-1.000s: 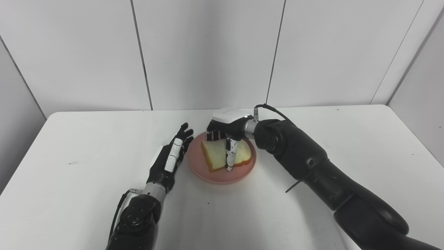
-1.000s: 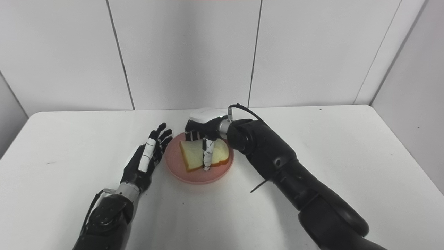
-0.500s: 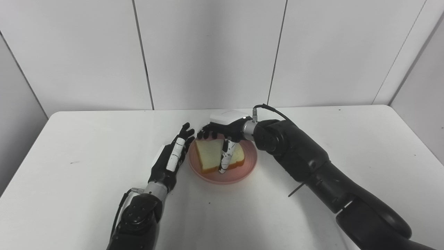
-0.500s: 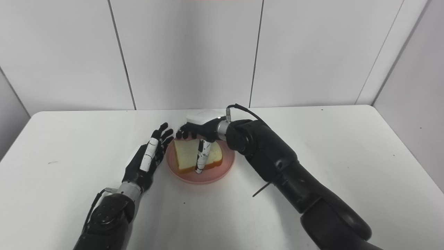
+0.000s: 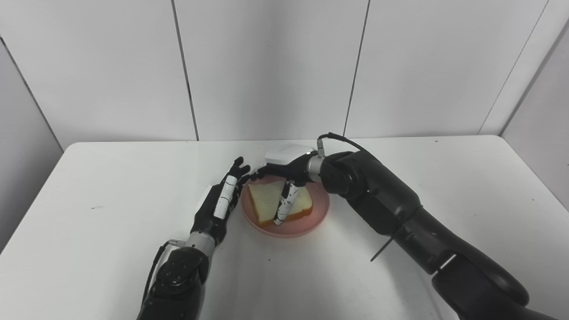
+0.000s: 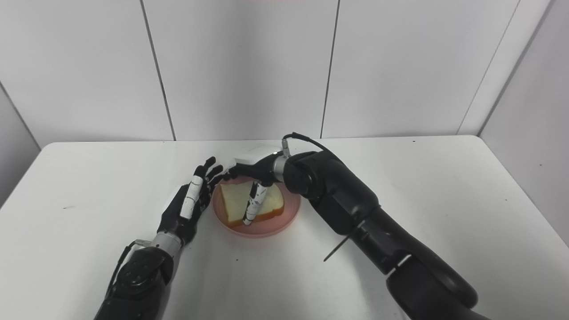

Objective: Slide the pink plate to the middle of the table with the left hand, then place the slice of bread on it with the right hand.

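The table [image 5: 111,249] is a plain white top with rounded far corners, a few small dark specks on it, one near the left side and one just in front of the pink plate [image 5: 318,212]. Behind it stand pale wall panels [image 5: 266,66] split by thin dark vertical seams, and the walls angle inward on both sides.

The plate sits near the middle of the table. The slice of bread [image 5: 263,202] lies flat on it, its crust showing along the near edge.

The right hand [image 5: 284,166] hangs over the far rim of the plate with its fingers stretched out to the left, loose; its thumb [image 5: 282,205] slants down across the bread, the tip near the crust. It has no grip on the slice, though I cannot tell whether the thumb touches it.

The left hand [image 5: 218,204] rests just left of the plate, fingers straight and apart, holding nothing, its fingertips close by the rim.
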Controlling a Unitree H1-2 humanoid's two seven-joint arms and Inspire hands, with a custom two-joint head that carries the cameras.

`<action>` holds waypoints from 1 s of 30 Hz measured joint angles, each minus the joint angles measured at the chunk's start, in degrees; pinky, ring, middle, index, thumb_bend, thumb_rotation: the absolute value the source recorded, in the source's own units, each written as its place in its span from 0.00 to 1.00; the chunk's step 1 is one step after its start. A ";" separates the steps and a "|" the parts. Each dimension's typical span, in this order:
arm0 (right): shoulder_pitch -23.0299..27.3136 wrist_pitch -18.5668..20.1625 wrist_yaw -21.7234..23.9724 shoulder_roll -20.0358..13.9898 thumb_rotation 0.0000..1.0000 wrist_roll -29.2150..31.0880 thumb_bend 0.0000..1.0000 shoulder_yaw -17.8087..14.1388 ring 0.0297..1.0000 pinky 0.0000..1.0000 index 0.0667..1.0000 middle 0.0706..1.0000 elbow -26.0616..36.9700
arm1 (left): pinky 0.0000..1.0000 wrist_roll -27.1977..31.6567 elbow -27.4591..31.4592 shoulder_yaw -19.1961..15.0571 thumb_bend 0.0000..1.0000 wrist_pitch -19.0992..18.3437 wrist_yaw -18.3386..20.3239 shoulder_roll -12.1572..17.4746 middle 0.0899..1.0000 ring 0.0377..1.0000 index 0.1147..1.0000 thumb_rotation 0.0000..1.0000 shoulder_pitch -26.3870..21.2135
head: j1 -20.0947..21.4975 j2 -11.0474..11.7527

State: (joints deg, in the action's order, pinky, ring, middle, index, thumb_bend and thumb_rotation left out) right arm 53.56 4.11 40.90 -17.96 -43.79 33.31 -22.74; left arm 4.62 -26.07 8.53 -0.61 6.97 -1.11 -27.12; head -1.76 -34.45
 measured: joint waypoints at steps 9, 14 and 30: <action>0.16 4.26 7.01 -2.00 0.53 -2.89 0.96 0.83 0.95 0.86 0.94 0.95 7.24 | 0.93 -0.41 -0.29 0.16 0.82 0.31 0.01 0.04 0.95 0.94 0.96 0.99 -0.11 | 0.18 0.26; 0.45 6.75 10.17 -3.43 0.49 -2.14 0.91 -1.96 0.94 0.79 0.96 0.95 14.26 | 0.93 -0.41 -0.76 0.05 0.81 1.08 0.06 0.04 0.95 0.94 0.96 0.99 -0.14 | 0.44 0.53; -5.10 10.10 7.14 -8.64 0.49 6.20 0.91 -16.08 0.91 0.79 0.95 0.94 21.47 | 0.94 -0.25 -0.85 -0.25 0.83 1.24 0.50 0.04 0.96 0.94 0.96 0.96 -0.10 | 0.88 1.23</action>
State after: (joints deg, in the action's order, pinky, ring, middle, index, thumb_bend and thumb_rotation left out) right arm 48.45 14.21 48.04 -26.60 -37.58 17.23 -1.27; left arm 4.36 -26.92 8.28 0.63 7.47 -1.07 -27.23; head -0.88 -33.22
